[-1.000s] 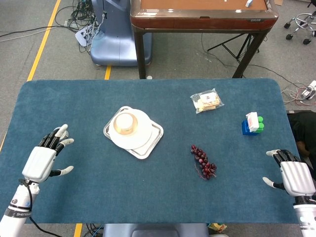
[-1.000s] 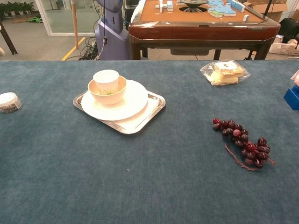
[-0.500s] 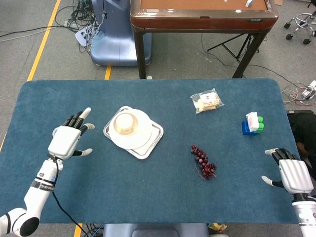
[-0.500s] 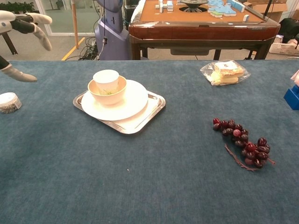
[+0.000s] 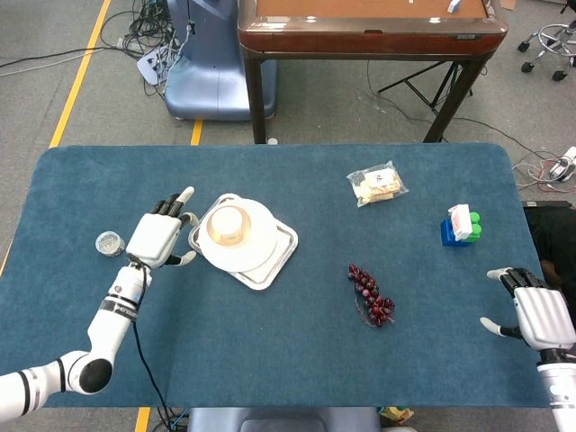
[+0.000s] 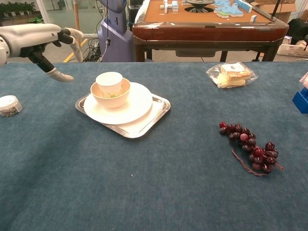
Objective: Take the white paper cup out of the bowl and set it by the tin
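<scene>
My left hand (image 5: 160,239), fingers spread and empty, hovers just left of the upright paper cup (image 6: 109,83) in the bowl (image 6: 110,96); the tin (image 5: 109,242) lies further left.

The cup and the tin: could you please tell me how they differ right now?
The cup is white, taller and stands open-topped inside the bowl on the plate; the tin is low, round, silvery and sits directly on the blue table, left of the tray. The left hand hovers between them, holding neither. Both stand upright.
</scene>
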You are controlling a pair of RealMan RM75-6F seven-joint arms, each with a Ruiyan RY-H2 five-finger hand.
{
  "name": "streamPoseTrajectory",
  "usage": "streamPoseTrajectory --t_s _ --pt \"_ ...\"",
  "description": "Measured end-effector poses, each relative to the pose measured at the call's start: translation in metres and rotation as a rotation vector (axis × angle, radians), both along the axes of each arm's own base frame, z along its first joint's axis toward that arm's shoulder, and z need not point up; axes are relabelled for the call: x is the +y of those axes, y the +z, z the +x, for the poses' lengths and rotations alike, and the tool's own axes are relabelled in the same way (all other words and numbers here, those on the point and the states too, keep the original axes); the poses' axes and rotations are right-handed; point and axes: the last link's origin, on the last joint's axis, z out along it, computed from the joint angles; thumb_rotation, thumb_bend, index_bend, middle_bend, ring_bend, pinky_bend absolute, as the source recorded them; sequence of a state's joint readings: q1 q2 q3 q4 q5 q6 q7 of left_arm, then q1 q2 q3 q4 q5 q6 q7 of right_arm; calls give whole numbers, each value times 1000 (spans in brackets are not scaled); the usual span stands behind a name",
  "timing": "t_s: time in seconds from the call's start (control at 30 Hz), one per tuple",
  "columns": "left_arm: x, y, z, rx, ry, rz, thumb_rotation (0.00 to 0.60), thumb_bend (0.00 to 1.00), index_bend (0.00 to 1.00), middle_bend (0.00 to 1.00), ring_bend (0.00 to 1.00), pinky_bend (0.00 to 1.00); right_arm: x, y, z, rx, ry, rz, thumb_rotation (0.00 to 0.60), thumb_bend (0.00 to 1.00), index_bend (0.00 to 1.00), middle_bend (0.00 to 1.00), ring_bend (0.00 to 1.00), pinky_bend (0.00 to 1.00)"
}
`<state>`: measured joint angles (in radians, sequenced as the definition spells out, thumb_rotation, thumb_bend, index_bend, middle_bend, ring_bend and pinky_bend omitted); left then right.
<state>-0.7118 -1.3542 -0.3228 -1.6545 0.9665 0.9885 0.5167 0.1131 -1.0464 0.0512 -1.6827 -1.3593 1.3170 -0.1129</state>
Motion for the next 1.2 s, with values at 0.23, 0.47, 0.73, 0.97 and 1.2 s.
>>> streamPoseTrajectory --t_s 0.23,0.47,0.73,0.97,1.2 --pt "20 -21 10 22 5 5 600 203 394 0 0 104 0 5 -1 -21 -3 -8 600 45 291 283 189 310" --pt "32 -41 17 43 -6 19 600 211 407 0 0 103 0 8 -3 -27 -9 -12 600 45 291 283 190 310" --pt "36 -49 17 65 -4 30 600 217 419 0 0 104 -1 7 -3 -23 -13 -2 600 45 291 283 189 310" --pt "36 -55 19 45 15 6 600 217 421 0 0 103 -1 6 -4 -21 -16 5 600 45 291 283 189 310" --pt "38 -65 23 31 18 -24 600 216 421 0 0 104 -1 7 -4 -26 -17 5 600 46 291 283 190 310"
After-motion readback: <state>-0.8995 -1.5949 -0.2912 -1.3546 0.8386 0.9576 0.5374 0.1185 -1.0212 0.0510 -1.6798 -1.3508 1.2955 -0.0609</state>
